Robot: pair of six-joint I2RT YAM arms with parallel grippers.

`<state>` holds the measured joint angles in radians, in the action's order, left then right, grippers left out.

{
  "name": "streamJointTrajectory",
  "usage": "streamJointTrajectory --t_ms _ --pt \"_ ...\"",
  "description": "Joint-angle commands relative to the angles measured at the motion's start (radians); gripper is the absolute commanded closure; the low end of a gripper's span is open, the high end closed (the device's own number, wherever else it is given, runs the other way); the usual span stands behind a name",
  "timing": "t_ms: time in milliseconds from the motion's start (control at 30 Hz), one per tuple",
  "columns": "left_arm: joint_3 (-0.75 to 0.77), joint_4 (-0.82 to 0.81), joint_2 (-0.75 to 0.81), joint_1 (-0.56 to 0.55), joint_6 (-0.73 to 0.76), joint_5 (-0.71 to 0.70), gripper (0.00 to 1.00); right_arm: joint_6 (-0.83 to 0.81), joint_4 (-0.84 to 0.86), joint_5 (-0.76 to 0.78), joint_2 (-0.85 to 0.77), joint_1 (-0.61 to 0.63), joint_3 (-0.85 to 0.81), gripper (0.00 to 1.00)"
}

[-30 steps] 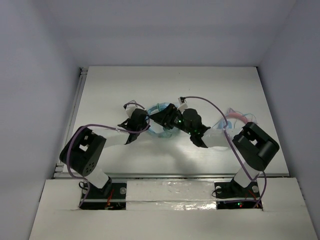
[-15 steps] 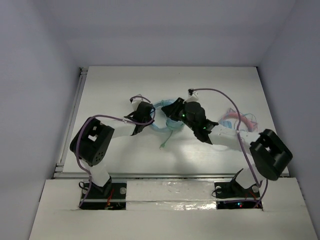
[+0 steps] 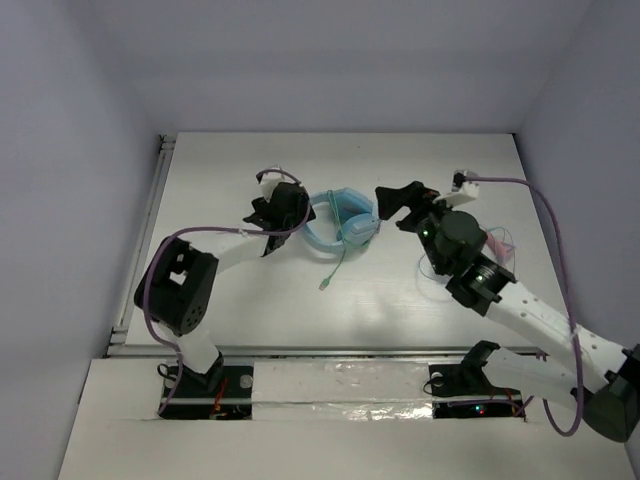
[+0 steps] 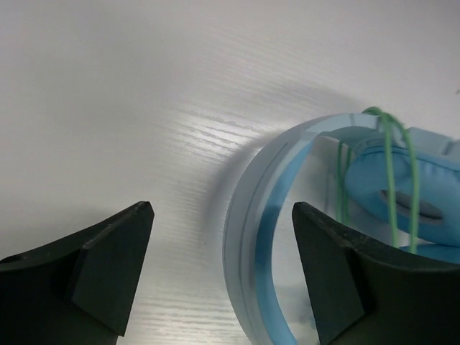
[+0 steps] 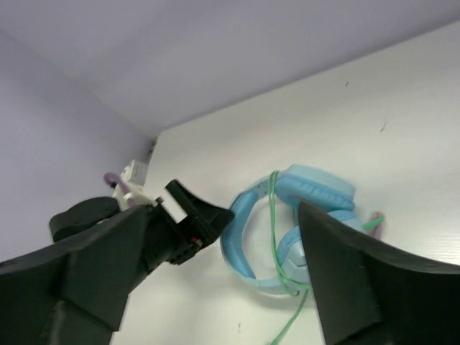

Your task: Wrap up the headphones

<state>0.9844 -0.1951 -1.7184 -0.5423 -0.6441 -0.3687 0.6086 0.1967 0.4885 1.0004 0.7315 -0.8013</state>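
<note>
Left gripper (image 3: 296,212) stands with its jaws spread wide and nothing between them, its tips just beside the left curve of the headphones (image 3: 340,222); in the left wrist view, the left gripper (image 4: 223,215) frames the pale blue headband (image 4: 248,237), which sits in the gap without either finger (image 4: 108,259) touching it. Right gripper (image 3: 396,198) is likewise wide and empty, just to the right of the ear cups and not in contact with them; from its own camera, the right gripper (image 5: 226,215) looks down past its dark fingers (image 5: 345,273) onto the headphones (image 5: 316,187) from well above. The headphones lie near the middle of the white table (image 3: 250,290), ear cups folded together to the right of the headband's arc. Several turns of the thin green cable (image 4: 392,165) cross over the ear cup, while the rest of the cable (image 3: 338,265) trails loose towards the near edge and ends on the bare table. Farther right, a pink wiry item (image 3: 503,244) shows partly behind the right arm.
</note>
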Motion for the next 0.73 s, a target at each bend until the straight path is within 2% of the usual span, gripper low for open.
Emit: streamJointTrajectory --t_ms 0,33,333,500,700 --pt "0.033 0.016 0.164 0.002 0.03 -0.049 0.23 -0.09 -0.106 0.133 -0.1 -0.003 -0.028 0.04" --pt "0.025 0.016 0.236 0.002 0.032 -0.035 0.21 -0.11 -0.14 0.143 -0.147 -0.003 -0.038 0.0" --pt "-0.018 0.072 0.673 0.002 0.092 0.131 0.15 -0.138 -0.284 0.225 -0.399 -0.003 -0.087 0.0" --pt "-0.036 0.143 0.819 0.011 0.119 0.149 0.11 -0.136 -0.27 0.287 -0.54 -0.003 -0.046 0.0" --pt "-0.098 0.123 0.904 0.012 0.139 0.186 0.11 -0.126 -0.282 0.32 -0.522 -0.003 -0.053 0.0"
